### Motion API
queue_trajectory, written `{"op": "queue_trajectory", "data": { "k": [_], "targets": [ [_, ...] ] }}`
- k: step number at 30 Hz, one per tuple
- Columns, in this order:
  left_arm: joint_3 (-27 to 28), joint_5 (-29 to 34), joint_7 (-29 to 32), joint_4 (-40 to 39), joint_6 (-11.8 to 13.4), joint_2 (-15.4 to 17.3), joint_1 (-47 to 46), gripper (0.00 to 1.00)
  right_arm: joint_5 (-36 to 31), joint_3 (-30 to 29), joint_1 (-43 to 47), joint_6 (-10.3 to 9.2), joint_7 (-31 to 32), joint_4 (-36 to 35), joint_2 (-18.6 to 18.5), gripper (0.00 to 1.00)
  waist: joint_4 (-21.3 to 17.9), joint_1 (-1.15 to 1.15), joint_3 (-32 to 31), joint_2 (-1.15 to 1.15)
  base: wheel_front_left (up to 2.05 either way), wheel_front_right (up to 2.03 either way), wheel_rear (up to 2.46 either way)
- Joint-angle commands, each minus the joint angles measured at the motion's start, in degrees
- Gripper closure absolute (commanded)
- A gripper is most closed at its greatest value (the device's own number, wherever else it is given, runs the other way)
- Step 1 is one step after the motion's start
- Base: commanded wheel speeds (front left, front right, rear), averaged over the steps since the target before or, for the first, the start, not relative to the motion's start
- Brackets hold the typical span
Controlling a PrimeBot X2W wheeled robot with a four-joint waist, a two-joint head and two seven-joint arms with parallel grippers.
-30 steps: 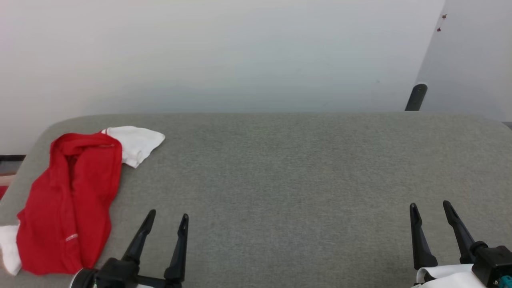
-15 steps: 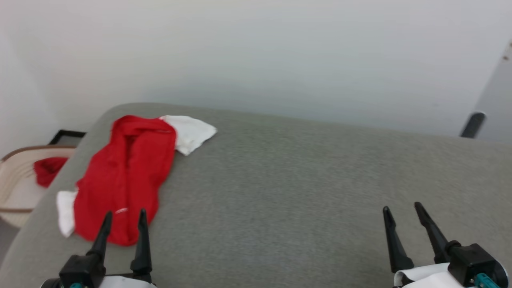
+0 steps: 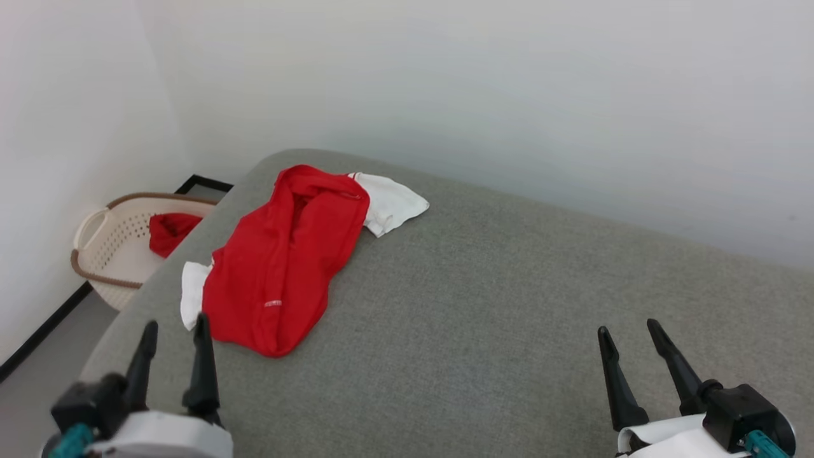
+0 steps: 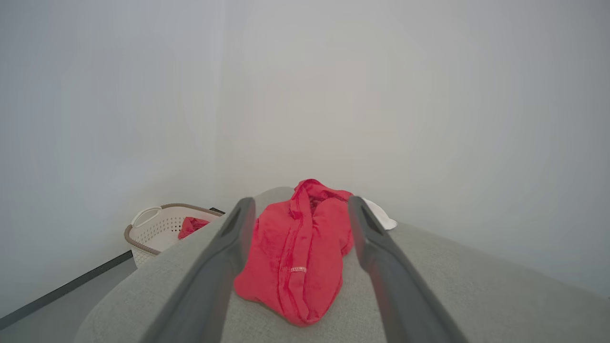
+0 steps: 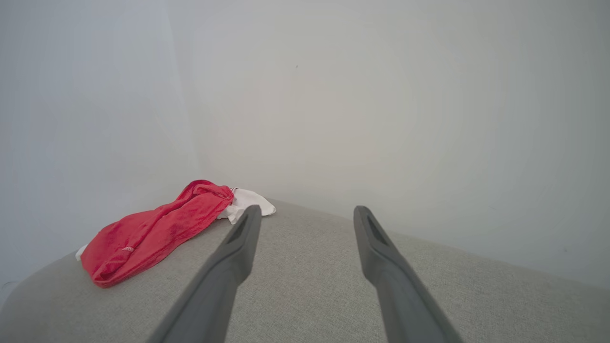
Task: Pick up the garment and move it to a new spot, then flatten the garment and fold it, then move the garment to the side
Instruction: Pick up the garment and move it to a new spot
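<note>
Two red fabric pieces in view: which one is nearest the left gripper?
The red jersey with white sleeves on the grey padded table, just ahead of the left gripper. The other red cloth sits in the cream perforated basket off the table.

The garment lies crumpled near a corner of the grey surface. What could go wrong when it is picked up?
1. The garment lies close to the rounded edge of the grey surface, with a basket beside that corner; a weak pinch by the open left tool might let it slide off.
2. It is bunched in folds, so the tool may catch several layers, hindering flattening.
</note>
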Motion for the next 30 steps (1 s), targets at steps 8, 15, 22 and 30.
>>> {"op": "queue_trajectory", "data": {
  "k": [8, 15, 22, 30],
  "targets": [
    [1.37, -6.13, 11.39, -2.22, -1.48, 4.16, -10.22, 0.00, -2.79, -0.95, -2.74, 0.02, 0.96, -3.43, -0.01, 0.00, -5.54, 0.00, 9.30, 0.00, 0.00, 0.00, 0.00],
    [3.14, -11.38, 24.42, -0.75, -1.56, 9.93, -20.94, 0.00, -3.43, -1.14, -5.95, 0.02, 1.84, -6.21, -1.38, 0.00, -10.28, 0.00, 17.74, 0.00, 0.00, 0.00, 0.00],
    [4.43, -16.29, 38.15, 5.01, 1.21, 14.43, -31.83, 0.00, -2.93, -0.64, -9.28, 0.02, 2.02, -8.37, -2.85, 0.00, -14.55, 0.00, 25.42, 0.00, 0.00, 0.00, 0.00],
    [3.58, -17.25, 50.10, 14.74, 5.03, 18.62, -38.88, 0.00, -2.18, -1.01, -11.62, 0.01, 2.52, -10.61, -4.51, 0.00, -17.72, 0.00, 31.09, 0.00, 0.00, 0.00, 0.00]
  ]
}}
